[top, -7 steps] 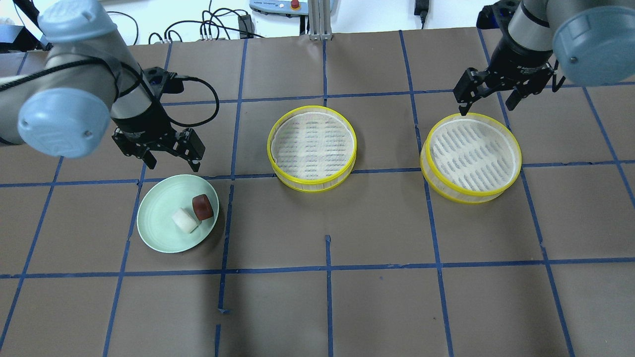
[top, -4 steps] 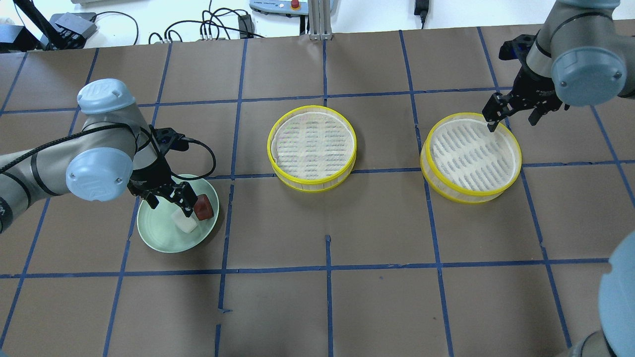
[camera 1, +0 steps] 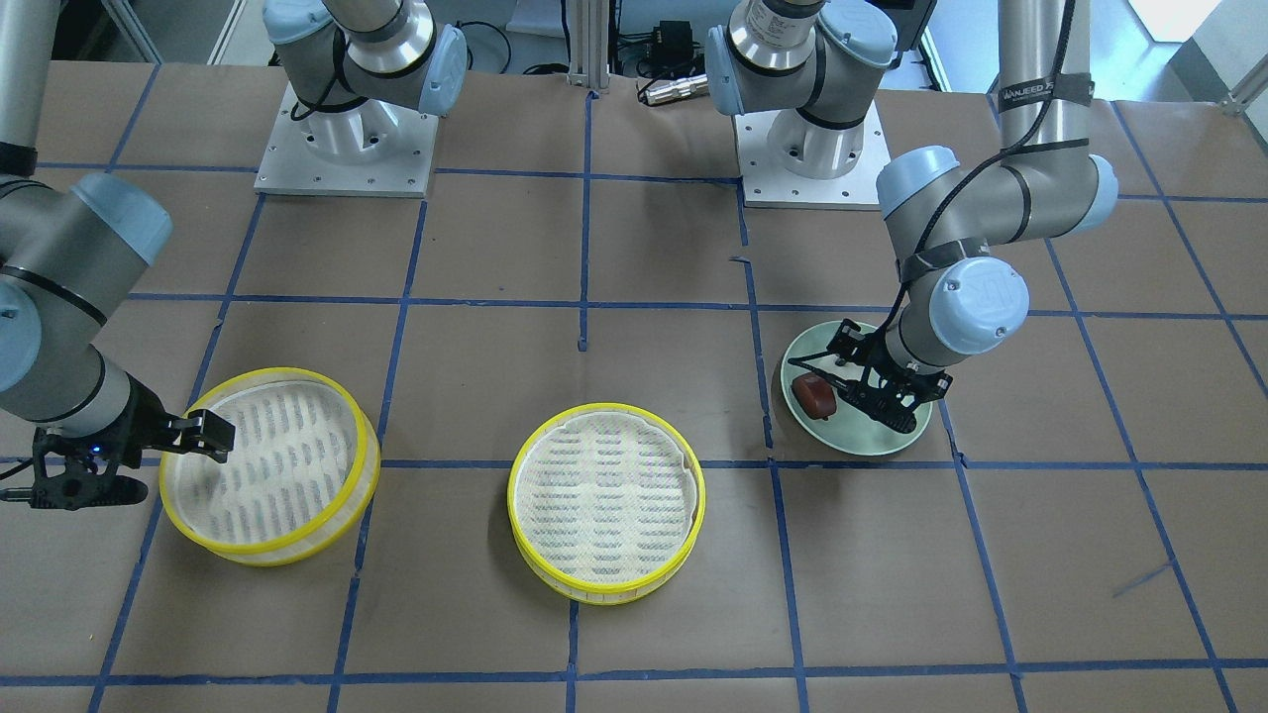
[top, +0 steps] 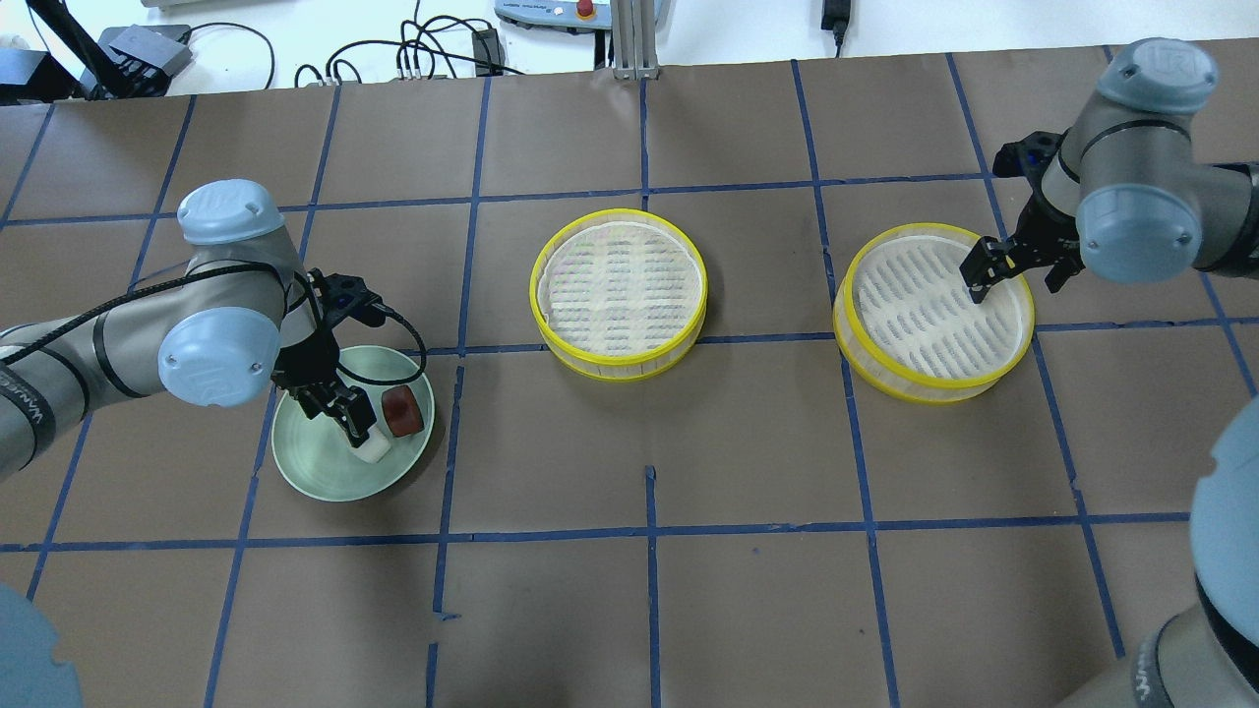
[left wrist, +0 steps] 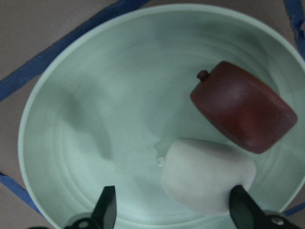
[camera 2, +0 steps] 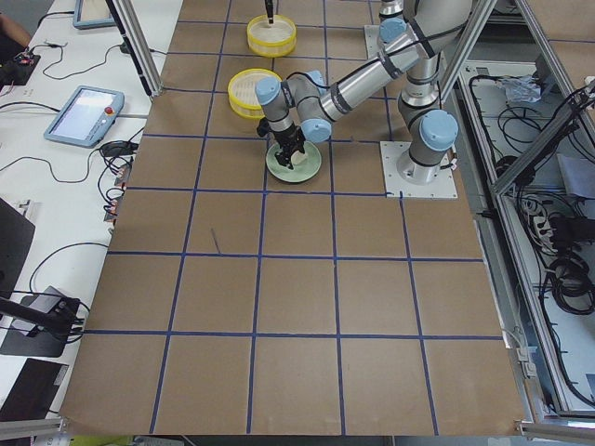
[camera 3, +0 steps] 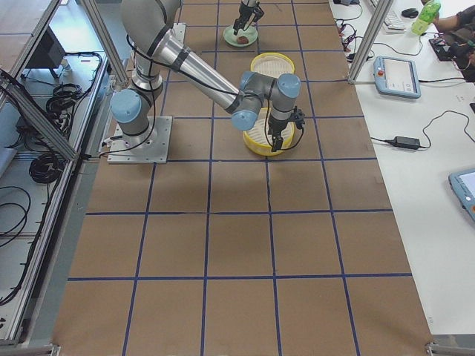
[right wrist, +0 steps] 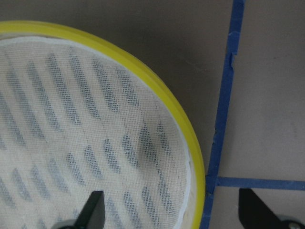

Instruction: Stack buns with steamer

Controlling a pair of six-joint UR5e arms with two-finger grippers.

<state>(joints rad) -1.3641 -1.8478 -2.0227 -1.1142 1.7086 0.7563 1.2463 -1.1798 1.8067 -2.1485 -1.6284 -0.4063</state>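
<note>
A white bun (top: 373,450) and a reddish-brown bun (top: 402,411) lie side by side on a mint-green plate (top: 313,462). My left gripper (top: 337,411) is open and low over the plate. In the left wrist view the white bun (left wrist: 207,176) lies between the fingers, close to the right fingertip (left wrist: 240,206), with the brown bun (left wrist: 243,112) just beyond. Two yellow-rimmed steamer trays stand empty, one in the middle (top: 618,290) and one at the right (top: 925,315). My right gripper (top: 1013,275) is open and straddles the right tray's rim (right wrist: 188,143).
The brown table surface (top: 649,610) is marked with a blue tape grid. Cables and a control box (top: 551,10) lie beyond the far edge. Both arm bases (camera 1: 342,149) stand at the robot side. In the front-facing view the plate (camera 1: 862,443) is at the right.
My left gripper has come down from behind the plate onto it, over the white bun. My right gripper has moved along the right tray's rim and lowered around it.
</note>
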